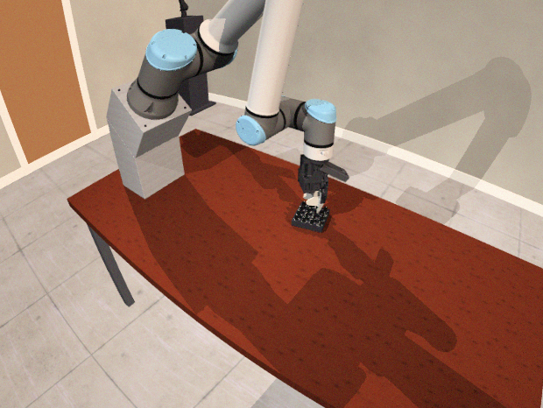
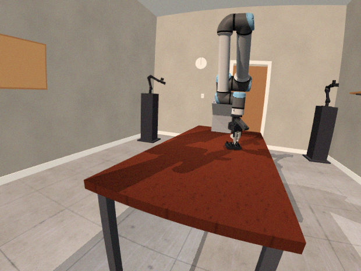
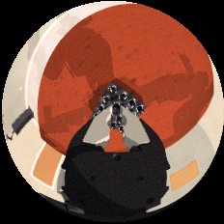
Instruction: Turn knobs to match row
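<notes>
The black knob box [image 1: 308, 227] [image 2: 234, 148] lies on the red-brown table. Its top carries several small dark knobs with light marks, and a far knob [image 3: 113, 89] shows at the box's corner in the wrist view. My gripper [image 1: 319, 209] [image 2: 235, 143] [image 3: 116, 105] points straight down with its pale fingers at the height of the knobs. The fingers are nearly together and appear shut on a knob, at the side of the box away from the top camera. The box stands turned relative to the fingers. The fingers hide part of the rows; the row letters, marks and socket are too small to read.
The table [image 1: 228, 206] [image 2: 227, 186] extends well beyond the box toward the exterior camera. The arm's grey pedestal [image 1: 153, 162] [image 2: 220, 122] stands at the table's far end. Dark camera stands [image 2: 149, 116] [image 2: 321, 131] stand on the floor beyond the table's sides.
</notes>
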Available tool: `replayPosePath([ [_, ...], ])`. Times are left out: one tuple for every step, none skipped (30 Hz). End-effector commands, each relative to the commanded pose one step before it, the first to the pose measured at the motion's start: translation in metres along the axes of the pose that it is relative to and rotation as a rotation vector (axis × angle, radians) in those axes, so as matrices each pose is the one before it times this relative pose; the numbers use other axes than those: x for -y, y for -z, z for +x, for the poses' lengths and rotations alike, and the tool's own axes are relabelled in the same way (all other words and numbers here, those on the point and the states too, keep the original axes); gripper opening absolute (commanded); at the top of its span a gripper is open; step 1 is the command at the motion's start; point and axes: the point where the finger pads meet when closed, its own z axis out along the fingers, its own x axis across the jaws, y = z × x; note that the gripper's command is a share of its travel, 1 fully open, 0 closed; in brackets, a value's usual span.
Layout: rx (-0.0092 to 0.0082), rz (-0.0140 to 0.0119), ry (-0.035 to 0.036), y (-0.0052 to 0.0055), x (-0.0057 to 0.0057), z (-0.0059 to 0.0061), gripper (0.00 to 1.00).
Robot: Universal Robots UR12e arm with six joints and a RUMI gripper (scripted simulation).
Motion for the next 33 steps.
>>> replayPosePath([
  [-0.00082,0.00034,-0.0628,0.00037,0.00032,0.00036,0.04],
  [0.0,0.0,-0.01572,0.0,0.0,0.00008,0.04],
  [0.0,0.0,-0.01619,0.0,0.0,0.00008,0.04],
  [0.0,0.0,-0.01664,0.0,0.0,0.00008,0.04],
  [0.0,0.0,-0.01708,0.0,0.0,0.00008,0.04],
  [0.0,0.0,-0.0175,0.0,0.0,0.00008,0.04],
  [0.0,0.0,-0.01791,0.0,0.0,0.00009,0.04],
  [0.0,0.0,-0.0183,0.0,0.0,0.00009,0.04],
  [0.0,0.0,-0.01868,0.0,0.0,0.00009,0.04],
  [0.0,0.0,-0.01903,0.0,0.0,0.00009,0.04],
  [0.0,0.0,0.0,0.0,0.0,0.0,0.04],
  [0.0,0.0,0.0,0.0,0.0,0.0,0.04],
  [0.0,0.0,-0.01937,0.0,0.0,0.00009,0.04],
  [0.0,0.0,-0.01969,0.0,0.0,0.00009,0.04],
  [0.0,0.0,-0.01999,0.0,0.0,0.0001,0.04],
  [0.0,0.0,-0.02027,0.0,0.0,0.0001,0.04],
  [0.0,0.0,-0.02053,0.0,0.0,0.0001,0.04],
  [0.0,0.0,-0.02077,0.0,0.0,0.0001,0.04],
  [0.0,0.0,-0.02099,0.0,0.0,0.0001,0.04],
  [0.0,0.0,-0.02119,0.0,0.0,0.0001,0.04],
  [0.0,0.0,-0.02137,0.0,0.0,0.0001,0.04],
  [0.0,0.0,-0.02152,0.0,0.0,0.0001,0.04],
  [0.0,0.0,-0.02165,0.0,0.0,0.0001,0.04],
  [0.0,0.0,-0.02176,0.0,0.0,0.0001,0.04],
  [0.0,0.0,-0.02185,0.0,0.0,0.0001,0.04],
  [0.0,0.0,-0.02192,0.0,0.0,0.00011,0.04],
  [0.0,0.0,-0.02196,0.0,0.0,0.00011,0.04],
  [0.0,0.0,0.0,0.0,0.0,0.0,0.04],
  [0.0,0.0,0.0,0.0,0.0,0.0,0.04],
  [0.0,0.0,-0.02198,0.0,0.0,0.00011,0.04],
  [0.0,0.0,-0.02198,0.0,0.0,0.00011,0.04],
  [0.0,0.0,-0.02195,0.0,0.0,0.00011,0.04],
  [0.0,0.0,-0.02191,0.0,0.0,0.00011,0.04],
])
